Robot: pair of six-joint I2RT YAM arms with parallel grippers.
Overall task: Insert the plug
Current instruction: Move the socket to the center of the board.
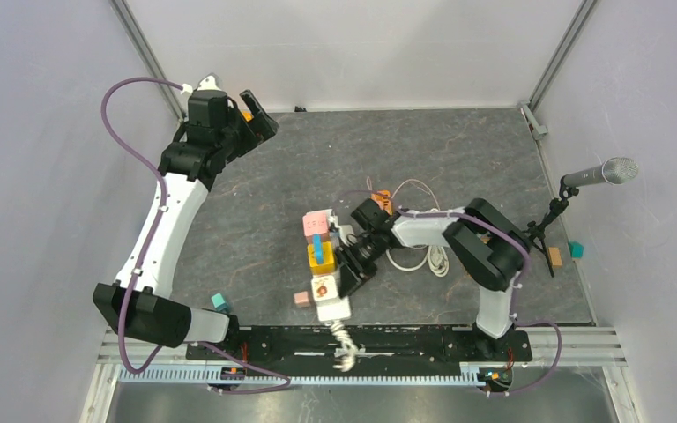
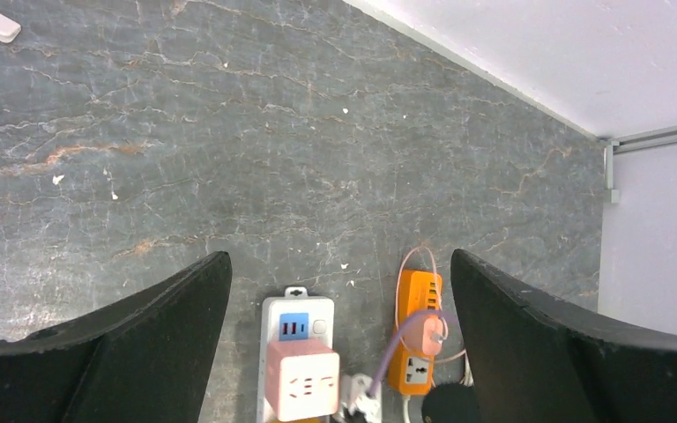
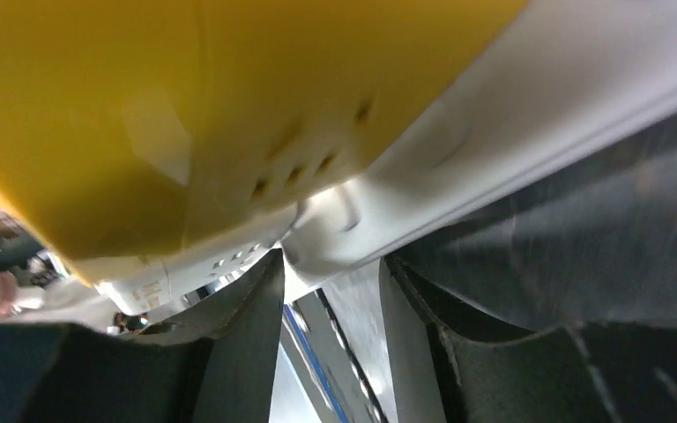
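Right gripper [image 1: 353, 264] part open at the power strip [image 1: 336, 309] just beside the yellow cube [image 1: 316, 268]. Strip also carries a pink cube [image 1: 316, 224] and white cube [image 1: 324, 287]; blue plug [image 1: 318, 248] sits on the yellow one. Left gripper [image 2: 339, 262] spread wide, well apart.

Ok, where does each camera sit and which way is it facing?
Top external: above and behind the bases, looking down on the table, left arm and right arm.
Left wrist: over the far left corner, facing the white power strip between its open fingers.
Right wrist: close against the yellow cube adapter, fingers below.
Shared: top and left wrist show the pink cube adapter.
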